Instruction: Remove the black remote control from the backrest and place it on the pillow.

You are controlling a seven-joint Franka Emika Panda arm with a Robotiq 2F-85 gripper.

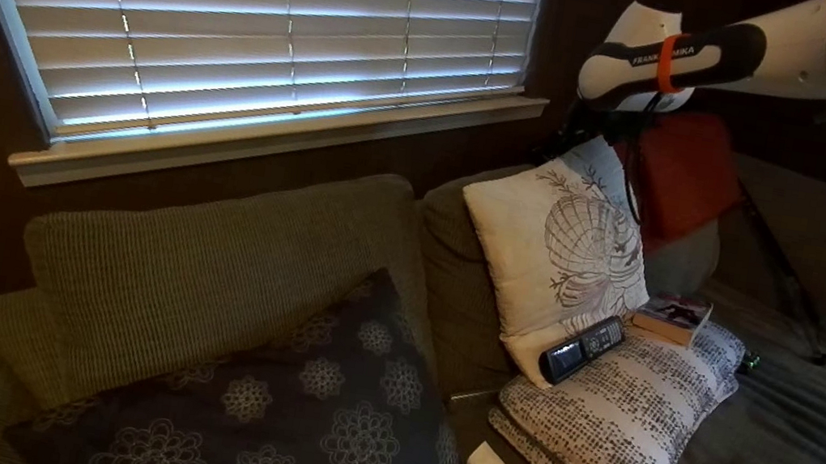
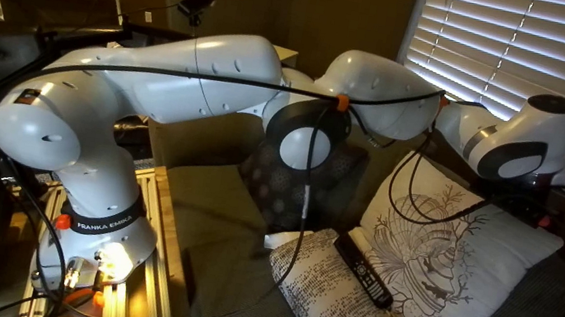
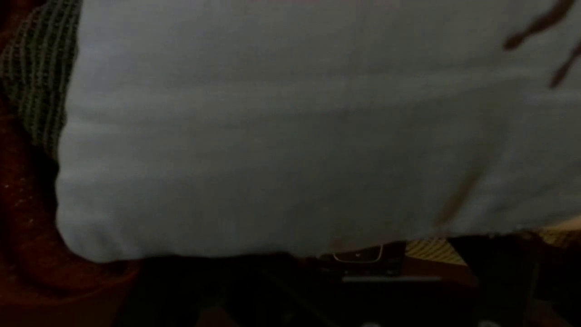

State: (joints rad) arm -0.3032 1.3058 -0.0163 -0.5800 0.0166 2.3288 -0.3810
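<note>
Olive backrest (image 1: 228, 262) lengthwise beneath windowsill (image 1: 279, 140)

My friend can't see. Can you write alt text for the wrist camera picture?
A pale pillow fills most of this dim picture, with brown marks at the top right. At the left peek the ribbed backrest and something reddish; dark shapes along the bottom are too murky to name.

Daylight leaks through the blinds (image 1: 255, 28); otherwise dim, with warm glare on the robot base (image 2: 101, 246); wrist view dark, soft.
</note>
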